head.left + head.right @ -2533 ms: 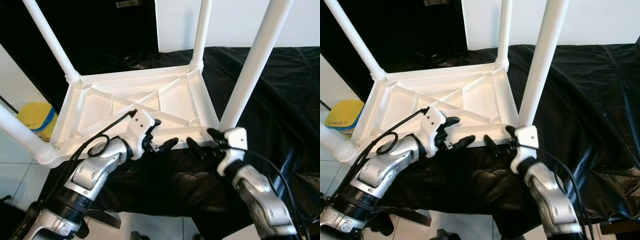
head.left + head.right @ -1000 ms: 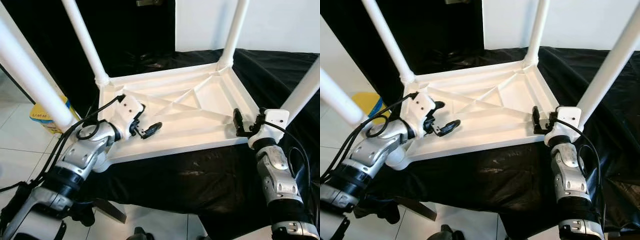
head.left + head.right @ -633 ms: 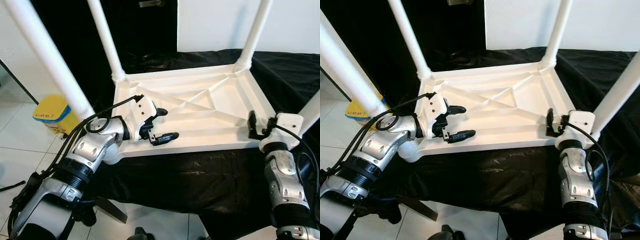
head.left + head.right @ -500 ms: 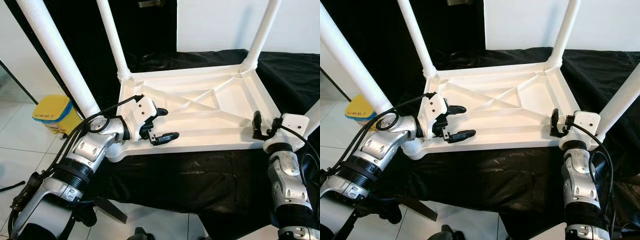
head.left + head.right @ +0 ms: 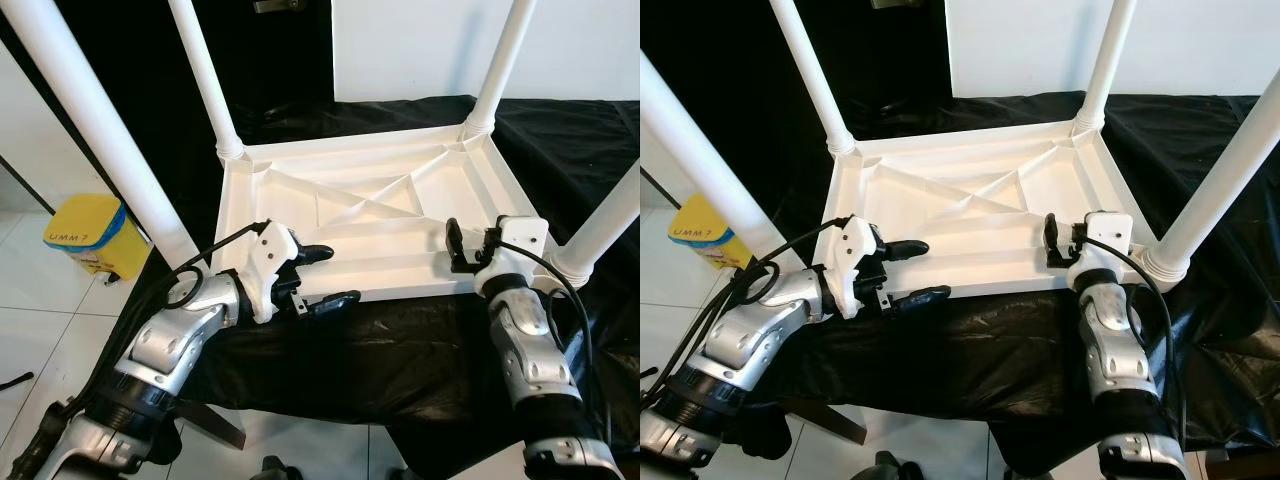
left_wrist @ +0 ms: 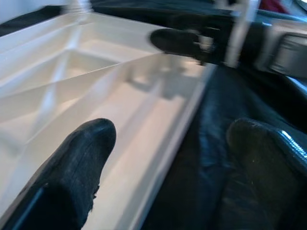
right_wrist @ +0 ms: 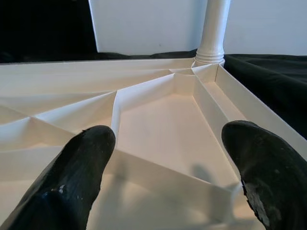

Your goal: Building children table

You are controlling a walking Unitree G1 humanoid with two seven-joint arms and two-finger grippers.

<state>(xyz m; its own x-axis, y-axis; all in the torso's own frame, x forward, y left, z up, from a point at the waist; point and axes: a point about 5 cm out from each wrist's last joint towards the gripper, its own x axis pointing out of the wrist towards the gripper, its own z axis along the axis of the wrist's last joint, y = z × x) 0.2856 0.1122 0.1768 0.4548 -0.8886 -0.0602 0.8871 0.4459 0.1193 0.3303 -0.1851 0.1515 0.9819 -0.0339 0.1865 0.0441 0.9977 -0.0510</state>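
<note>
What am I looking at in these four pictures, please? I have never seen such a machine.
It is a walking robot with two silver arms. Two pictures come from cameras in its head, two from cameras on its wrists. A white plastic children's table lies upside down on a black cloth, its legs pointing up. A yellow container stands on the floor. The left end effector is open astride the table's near rim; the right end effector is open above the underside. Neither holds anything.
</note>
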